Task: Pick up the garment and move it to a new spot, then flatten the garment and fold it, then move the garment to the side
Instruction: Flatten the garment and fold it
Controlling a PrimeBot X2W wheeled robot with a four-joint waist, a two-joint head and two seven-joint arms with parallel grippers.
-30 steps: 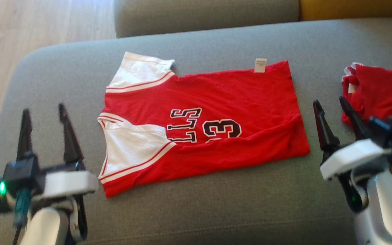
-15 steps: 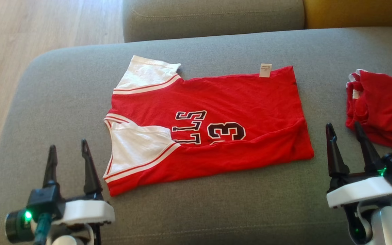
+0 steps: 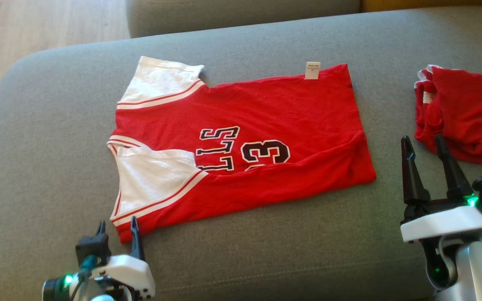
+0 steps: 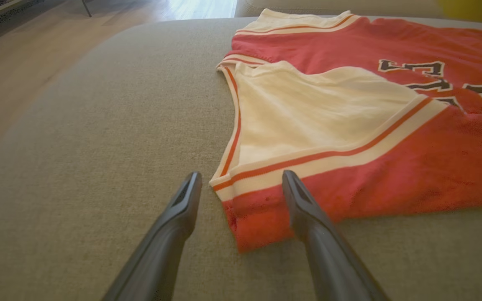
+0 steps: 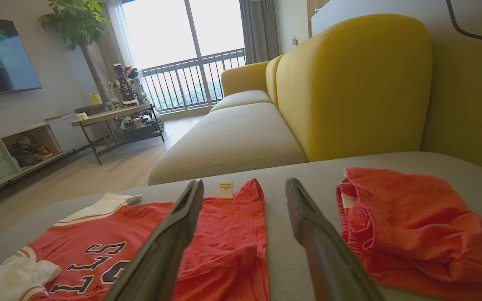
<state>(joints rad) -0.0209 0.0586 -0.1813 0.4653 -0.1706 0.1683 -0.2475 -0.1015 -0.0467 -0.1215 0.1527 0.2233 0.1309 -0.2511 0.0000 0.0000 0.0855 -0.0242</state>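
Observation:
The garment [image 3: 266, 108] is a red jersey with white sleeves and dark lettering, spread on the grey sofa cushion [image 3: 57, 125] with its near long edge folded over. A white tag [image 3: 312, 70] sticks out at its far edge. My left gripper [image 3: 117, 223] is open at the jersey's near left corner. In the left wrist view the left gripper [image 4: 242, 175] straddles the striped sleeve hem of the garment [image 4: 329, 108] without closing on it. My right gripper [image 3: 422, 139] stands open and empty over bare cushion, right of the jersey. From the right wrist, the right gripper [image 5: 244, 183] points past the garment [image 5: 224, 238].
A crumpled red cloth bundle [image 3: 462, 113] lies at the cushion's right, close to my right fingers, and appears again as the bundle [image 5: 412, 234]. Wooden floor [image 3: 36, 25] lies beyond the cushion's left edge. A second grey cushion [image 3: 241, 14] and a yellow backrest [image 5: 349, 83] stand behind.
The head camera has shifted. My left gripper has dropped lower and come in to the jersey's near left corner. The right gripper came down earlier and has since held. The jersey has not moved.

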